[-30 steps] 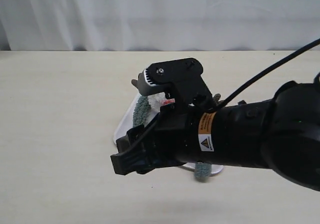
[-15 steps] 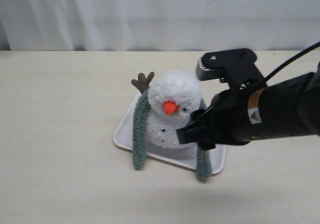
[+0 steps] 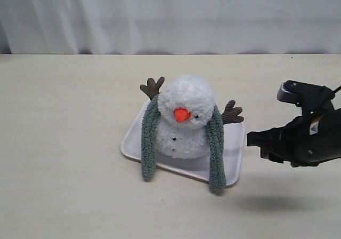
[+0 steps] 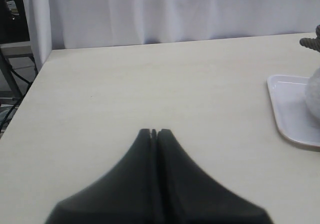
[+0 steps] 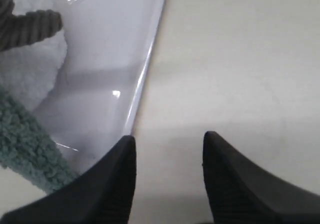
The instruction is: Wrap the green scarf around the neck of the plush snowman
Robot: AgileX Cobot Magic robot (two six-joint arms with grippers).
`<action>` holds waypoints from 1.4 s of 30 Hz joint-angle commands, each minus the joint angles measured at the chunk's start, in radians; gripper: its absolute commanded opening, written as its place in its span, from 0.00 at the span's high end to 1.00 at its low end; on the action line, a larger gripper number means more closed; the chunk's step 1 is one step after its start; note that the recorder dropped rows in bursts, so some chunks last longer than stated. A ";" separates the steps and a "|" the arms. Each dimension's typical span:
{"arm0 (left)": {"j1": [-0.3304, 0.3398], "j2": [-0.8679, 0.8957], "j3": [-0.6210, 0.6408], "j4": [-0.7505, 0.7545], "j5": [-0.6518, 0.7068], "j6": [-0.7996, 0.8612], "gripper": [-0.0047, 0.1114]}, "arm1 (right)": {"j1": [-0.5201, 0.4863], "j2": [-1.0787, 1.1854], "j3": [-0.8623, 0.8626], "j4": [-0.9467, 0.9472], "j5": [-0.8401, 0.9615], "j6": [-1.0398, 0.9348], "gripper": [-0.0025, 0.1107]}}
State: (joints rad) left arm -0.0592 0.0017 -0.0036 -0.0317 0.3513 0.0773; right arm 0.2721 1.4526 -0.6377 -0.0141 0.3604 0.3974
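Observation:
The plush snowman [image 3: 184,122] sits upright on a white tray [image 3: 233,156], carrot nose toward the camera. The green scarf [image 3: 215,148] lies behind its neck, with both ends hanging down the front, one on each side, over the tray's front edge. My right gripper [image 3: 251,139] hovers just right of the tray, open and empty; its wrist view shows the tray's edge [image 5: 145,74], a scarf end [image 5: 25,151] and a brown twig arm [image 5: 30,26]. My left gripper [image 4: 154,132] is shut with nothing in it, over bare table, out of the exterior view.
The tray [image 4: 292,111] shows at the side of the left wrist view. A white curtain [image 3: 170,15] hangs behind the pale wooden table [image 3: 64,143]. The table's edge and cables [image 4: 10,91] lie at the far side of the left wrist view.
The right arm has pulled back to the right, away from the snowman, uncovering it. The scarf stays draped over the snowman with both ends hanging.

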 commanded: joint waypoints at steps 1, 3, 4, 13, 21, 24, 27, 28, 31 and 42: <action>-0.003 -0.002 0.004 0.001 -0.013 -0.002 0.96 | -0.008 0.125 -0.019 0.129 -0.106 -0.104 0.62; -0.003 -0.002 0.004 0.001 -0.013 -0.002 0.96 | -0.008 0.195 -0.049 0.138 -0.116 -0.104 0.62; -0.003 -0.002 0.004 0.001 -0.013 -0.002 0.96 | -0.004 0.230 -0.070 0.158 -0.130 -0.104 0.62; -0.003 -0.002 0.004 0.001 -0.010 -0.002 0.96 | 0.010 0.359 -0.145 0.163 -0.155 -0.106 0.62; -0.003 -0.002 0.004 0.001 -0.010 -0.002 0.96 | 0.034 0.408 -0.181 0.156 -0.145 -0.106 0.62; -0.003 -0.002 0.004 0.001 -0.012 -0.002 0.96 | 0.032 0.425 -0.181 0.152 -0.142 -0.122 0.66; -0.003 -0.002 0.004 0.001 -0.012 -0.002 0.96 | 0.032 0.436 -0.181 0.152 -0.151 -0.139 0.75; -0.003 -0.002 0.004 0.001 -0.012 -0.002 0.96 | 0.032 0.438 -0.181 0.152 -0.152 -0.151 0.78; -0.003 -0.002 0.004 0.001 -0.012 -0.002 0.96 | 0.032 0.438 -0.181 0.152 -0.183 -0.180 0.88; -0.003 -0.002 0.004 0.001 -0.015 -0.002 0.96 | 0.032 0.438 -0.188 0.160 -0.360 -0.244 0.94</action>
State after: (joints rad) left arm -0.0592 0.0017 -0.0036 -0.0317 0.3513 0.0773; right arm 0.3040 1.8913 -0.8237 0.1559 0.0440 0.1665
